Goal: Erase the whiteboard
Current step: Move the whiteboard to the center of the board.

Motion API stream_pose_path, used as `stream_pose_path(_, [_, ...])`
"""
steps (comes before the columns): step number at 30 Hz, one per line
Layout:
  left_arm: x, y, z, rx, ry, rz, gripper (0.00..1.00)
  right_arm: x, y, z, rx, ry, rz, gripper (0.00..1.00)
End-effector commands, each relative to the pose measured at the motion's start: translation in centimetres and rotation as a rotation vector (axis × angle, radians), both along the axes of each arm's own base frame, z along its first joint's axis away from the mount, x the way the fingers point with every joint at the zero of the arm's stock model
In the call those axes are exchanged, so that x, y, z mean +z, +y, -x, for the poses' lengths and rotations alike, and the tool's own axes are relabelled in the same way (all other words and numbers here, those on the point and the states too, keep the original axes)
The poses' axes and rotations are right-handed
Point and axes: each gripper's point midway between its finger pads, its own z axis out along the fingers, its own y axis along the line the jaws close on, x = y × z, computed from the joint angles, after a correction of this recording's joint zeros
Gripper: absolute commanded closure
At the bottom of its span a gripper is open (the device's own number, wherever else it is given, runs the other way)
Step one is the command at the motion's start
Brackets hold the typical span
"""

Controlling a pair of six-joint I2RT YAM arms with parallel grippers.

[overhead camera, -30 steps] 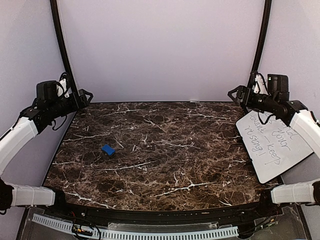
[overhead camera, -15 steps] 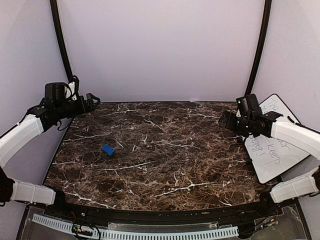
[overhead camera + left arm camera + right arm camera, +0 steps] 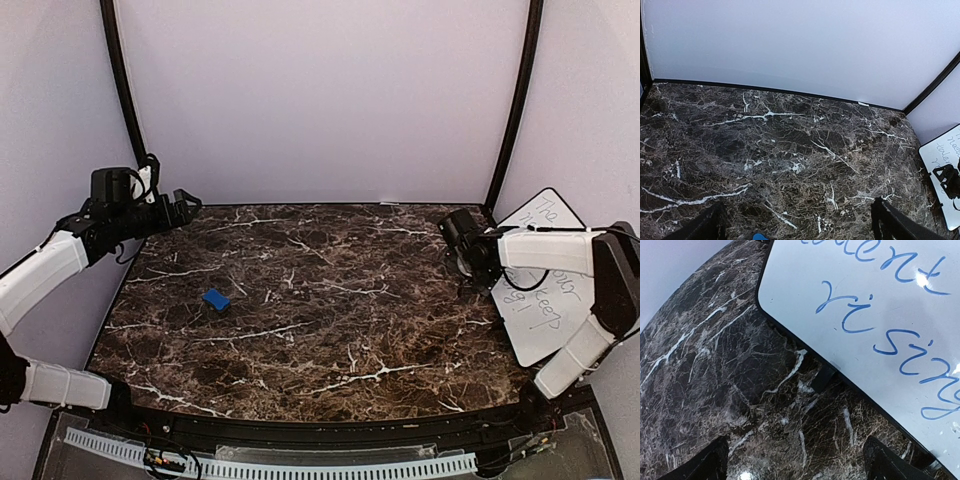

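Dark marble tabletop (image 3: 320, 300) was boxed in by plain pale lavender walls (image 3: 320, 90); black curved poles (image 3: 120, 80) stood at its far corners.

Ahead of the right gripper (image 3: 796, 462), the whiteboard (image 3: 880, 315) runs off the wrist view's top and right edges, cutting its blue writing short. From above, the right arm (image 3: 550, 250) hides some words. Between the fingertips of the left gripper (image 3: 796, 222), the bottom edge crops the blue eraser (image 3: 759, 236).

whiteboard (image 3: 548, 325) at right edge of table (image 3: 330, 330), eraser (image 3: 215, 299) on table, left of centre
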Motion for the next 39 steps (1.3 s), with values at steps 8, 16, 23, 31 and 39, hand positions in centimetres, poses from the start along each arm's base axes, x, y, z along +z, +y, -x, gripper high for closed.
stream_pose_path(8, [0.2, -0.5, 0.3, -0.029, -0.028, 0.012, 0.01, -2.4, -1.4, -1.2, -0.230, -0.019, 0.070, 0.17])
stream_pose_path(16, [0.2, -0.7, 0.3, -0.034, -0.029, 0.016, 0.01, -3.8, -2.6, -0.5, -0.329, -0.022, 0.120, 0.24])
stream_pose_path(23, [0.1, -0.8, 0.3, -0.037, -0.027, 0.022, 0.01, -3.6, -2.8, -1.4, -0.355, -0.040, 0.159, 0.31])
stream_pose_path(31, [0.3, -0.7, 0.5, -0.034, -0.033, 0.021, 0.01, -4.3, -3.4, -1.9, -0.404, -0.014, 0.204, 0.36])
stream_pose_path(39, [0.1, -0.7, 0.5, -0.037, -0.031, 0.021, 0.01, -5.0, -4.5, -2.3, -0.436, 0.004, 0.198, 0.39])
